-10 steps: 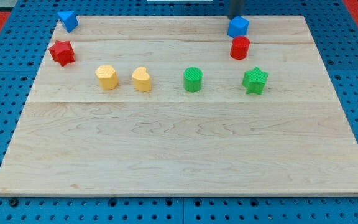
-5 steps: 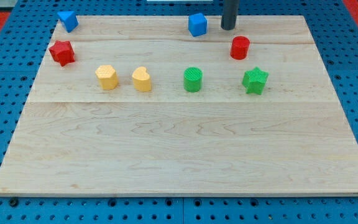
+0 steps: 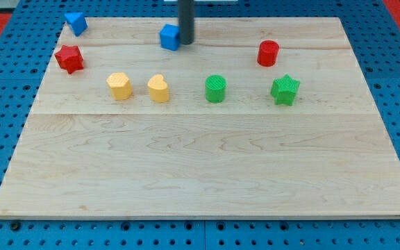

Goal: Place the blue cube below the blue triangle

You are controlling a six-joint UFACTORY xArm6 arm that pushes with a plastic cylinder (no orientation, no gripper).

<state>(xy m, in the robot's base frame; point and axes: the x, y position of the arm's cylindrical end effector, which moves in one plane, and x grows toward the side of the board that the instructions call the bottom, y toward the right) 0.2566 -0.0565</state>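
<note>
The blue cube (image 3: 169, 37) sits near the board's top edge, left of centre. My tip (image 3: 185, 43) is right against the cube's right side. The blue triangle (image 3: 76, 22) lies in the board's top left corner, well to the left of the cube. A red star (image 3: 69, 58) sits just below the blue triangle.
A yellow hexagon (image 3: 119, 86) and a yellow heart (image 3: 159, 88) lie below the cube. A green cylinder (image 3: 215, 89) and a green star (image 3: 285, 90) stand to the right in the same row. A red cylinder (image 3: 268, 53) is at upper right.
The blue cube has slid left along the top of the board, from above the red cylinder to left of centre. My tip has followed it on its right side.
</note>
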